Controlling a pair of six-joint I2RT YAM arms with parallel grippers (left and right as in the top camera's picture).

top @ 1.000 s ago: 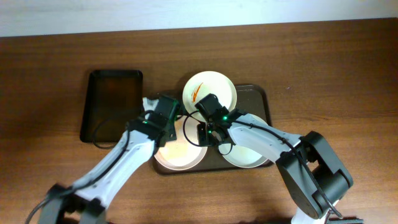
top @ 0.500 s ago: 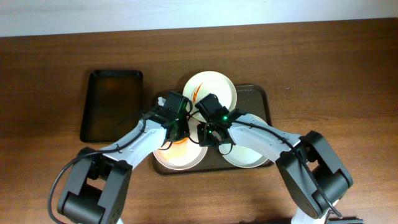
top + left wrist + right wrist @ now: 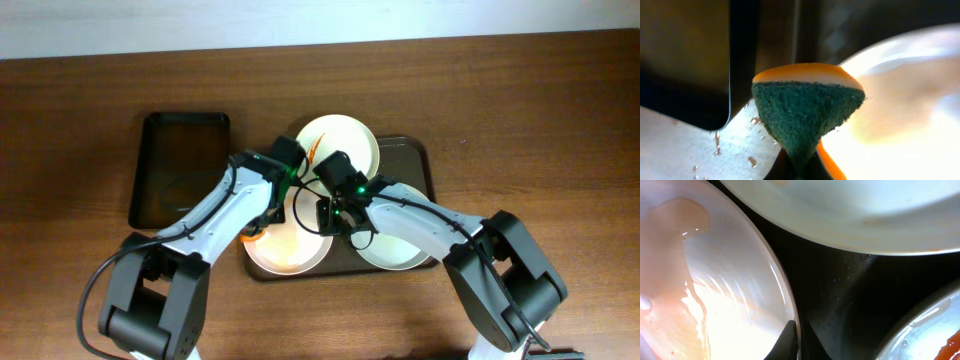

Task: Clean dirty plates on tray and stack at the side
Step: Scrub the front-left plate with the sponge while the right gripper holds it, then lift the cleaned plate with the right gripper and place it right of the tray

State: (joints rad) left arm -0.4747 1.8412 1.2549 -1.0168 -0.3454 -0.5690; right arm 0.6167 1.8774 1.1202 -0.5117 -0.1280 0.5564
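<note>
The brown-grey tray [image 3: 424, 160] holds three plates. A cream plate with an orange smear [image 3: 345, 140] lies at the back. A cream plate wet with thinned sauce [image 3: 292, 248] lies front left, and a pale plate [image 3: 405, 252] front right. My left gripper [image 3: 255, 228] is shut on a green-and-orange sponge [image 3: 805, 115] at the left edge of the front-left plate [image 3: 910, 110]. My right gripper [image 3: 326, 218] is shut on that plate's right rim. In the right wrist view its fingers [image 3: 788, 341] pinch the rim of the wet plate [image 3: 715, 295].
A smaller black tray [image 3: 180, 170] lies left of the brown tray and also shows in the left wrist view [image 3: 685, 60]. The brown tray's dark floor [image 3: 840, 290] shows between the plates. The left arm crosses over the tray's left half, the right arm over its right half.
My left gripper has swept the sponge from the middle of the front-left plate to its left edge. The right gripper has stayed on the rim.
</note>
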